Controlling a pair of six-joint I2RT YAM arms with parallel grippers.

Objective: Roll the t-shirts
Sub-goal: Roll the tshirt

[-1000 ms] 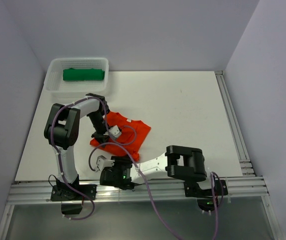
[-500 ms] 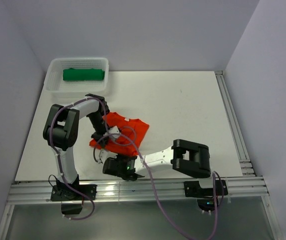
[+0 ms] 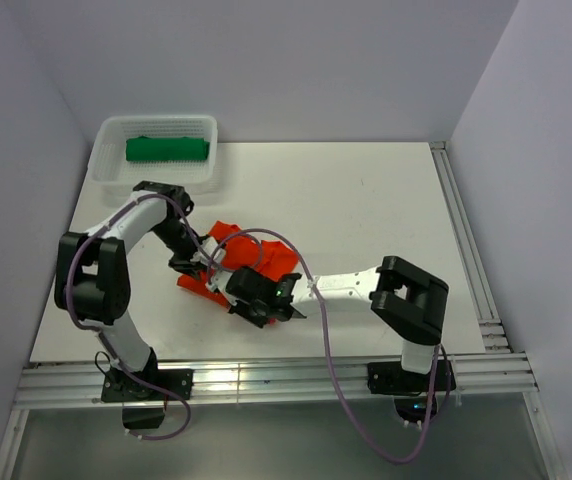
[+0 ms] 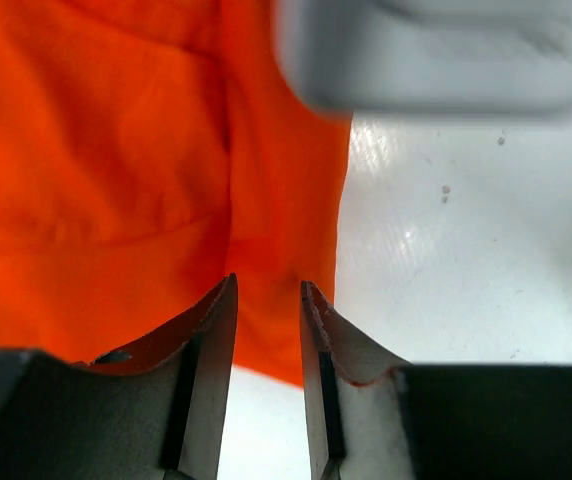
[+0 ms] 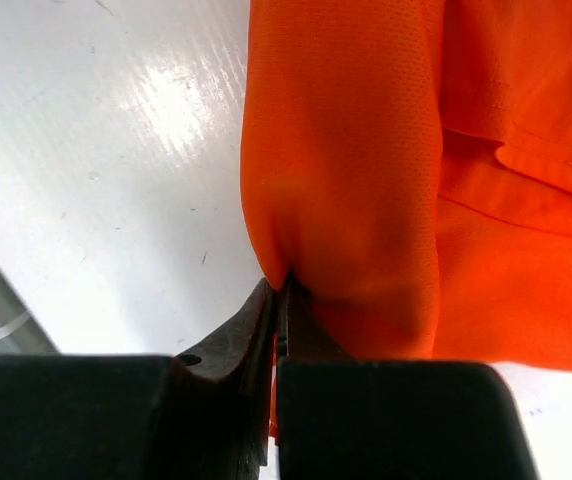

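2 t-shirts are in view on the white table (image 3: 366, 200). At the far left, in the table's back corner, stands a white mesh basket (image 3: 106, 172), and the green t-shirt (image 3: 167, 149) lies inside it as a compact oblong bundle, well apart from both arms. Nearer the front, the left arm reaches in from its base and bends down to the left edge of the orange t-shirt (image 3: 278, 262). This shirt lies crumpled and partly folded on the table, left of centre, between the 2 wrists. In the left wrist view, the left gripper (image 4: 266, 292) has its 2 fingers (image 4: 216, 330) parted by a narrow gap. Orange cloth shows beyond the tips, but nothing is pinched between them, so this gripper is released. The cloth's edge runs just to the right of the fingers, with bare table past it. To the right, the right arm stretches low across the table from its base to the shirt's near edge. In the right wrist view, the right gripper (image 5: 278, 288) has its fingers pressed together on a rounded fold of the orange cloth. That fold bulges upward from the tips, with bare table to its left.
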